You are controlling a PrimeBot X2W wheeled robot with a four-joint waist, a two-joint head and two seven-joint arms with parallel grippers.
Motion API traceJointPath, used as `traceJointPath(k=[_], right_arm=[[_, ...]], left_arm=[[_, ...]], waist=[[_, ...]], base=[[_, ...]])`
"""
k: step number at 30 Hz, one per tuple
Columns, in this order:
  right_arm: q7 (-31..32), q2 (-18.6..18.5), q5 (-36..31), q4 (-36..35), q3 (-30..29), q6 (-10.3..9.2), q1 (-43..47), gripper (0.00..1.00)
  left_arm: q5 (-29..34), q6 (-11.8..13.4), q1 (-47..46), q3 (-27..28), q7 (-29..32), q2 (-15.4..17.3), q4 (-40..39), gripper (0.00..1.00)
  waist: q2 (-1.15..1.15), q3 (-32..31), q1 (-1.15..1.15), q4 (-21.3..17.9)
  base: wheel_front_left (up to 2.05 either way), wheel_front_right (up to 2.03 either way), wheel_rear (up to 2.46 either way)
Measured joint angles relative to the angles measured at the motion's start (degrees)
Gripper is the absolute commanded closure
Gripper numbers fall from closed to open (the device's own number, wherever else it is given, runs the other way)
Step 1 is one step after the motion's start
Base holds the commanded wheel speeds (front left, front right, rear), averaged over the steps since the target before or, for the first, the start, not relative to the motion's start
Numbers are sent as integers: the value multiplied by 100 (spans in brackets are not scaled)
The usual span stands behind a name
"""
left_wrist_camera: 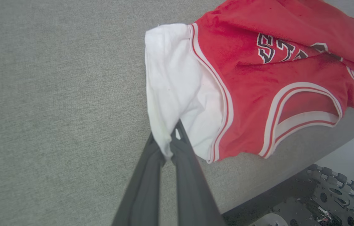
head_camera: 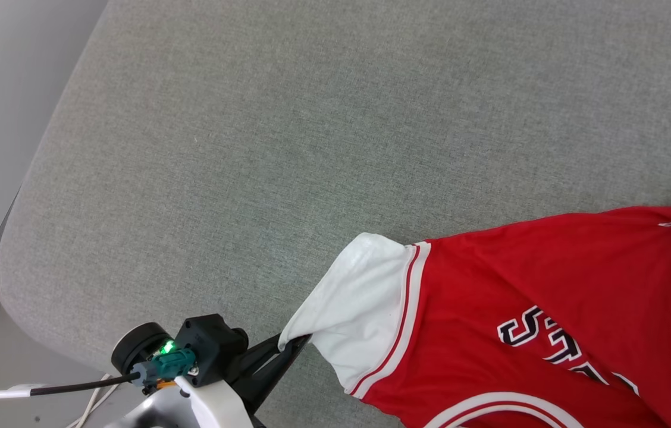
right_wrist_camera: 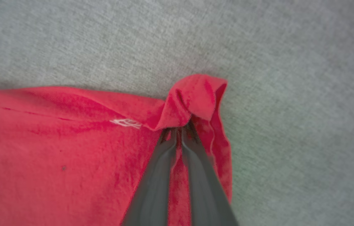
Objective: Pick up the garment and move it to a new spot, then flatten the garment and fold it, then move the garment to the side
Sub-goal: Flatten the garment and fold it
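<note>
Garment (head_camera: pixel 549 285) is seemingly being flattened, left hand (left_wrist_camera: pixel 168 147) pinching sleeve (left_wrist_camera: pixel 177 81), right hand (right_wrist_camera: pixel 178 131) pinching hem (right_wrist_camera: pixel 195 94); next needing outward pull

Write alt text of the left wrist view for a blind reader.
The left gripper pinches the white sleeve of the red garment, which lies rumpled on a grey fabric surface. Part of the robot's wheeled base shows at lower right.

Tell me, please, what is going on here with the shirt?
The robot holds the shirt with both end effectors. The left end effector is shut on the white sleeve, and the right end effector is shut on a red corner. The shirt lies front up on the grey surface, creased and not yet folded.
</note>
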Motion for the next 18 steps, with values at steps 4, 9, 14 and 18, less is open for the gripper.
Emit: traceJointPath(k=[4, 9, 14, 18], right_arm=[[-244, 34, 2, 203, 136, -1, -19, 100], [-557, 134, 167, 369, 312, -1, -130, 100], [-892, 107, 468, 298, 455, -1, -353, 100], [-1091, 123, 684, 233, 420, -1, -594, 100]], left_arm=[[-2, 33, 5, 40, 3, 70, -12, 100], [-3, 134, 30, 145, 63, 229, -87, 100], [-48, 287, 31, 349, 136, 428, -252, 100], [-41, 390, -33, 586, 240, 672, -342, 100]], waist=[[0, -188, 0, -84], [0, -518, 0, -266], [0, -904, 0, -495], [0, -1223, 0, -712]], base=[[0, 0, 0], [0, 0, 0], [0, 0, 0], [0, 0, 0]])
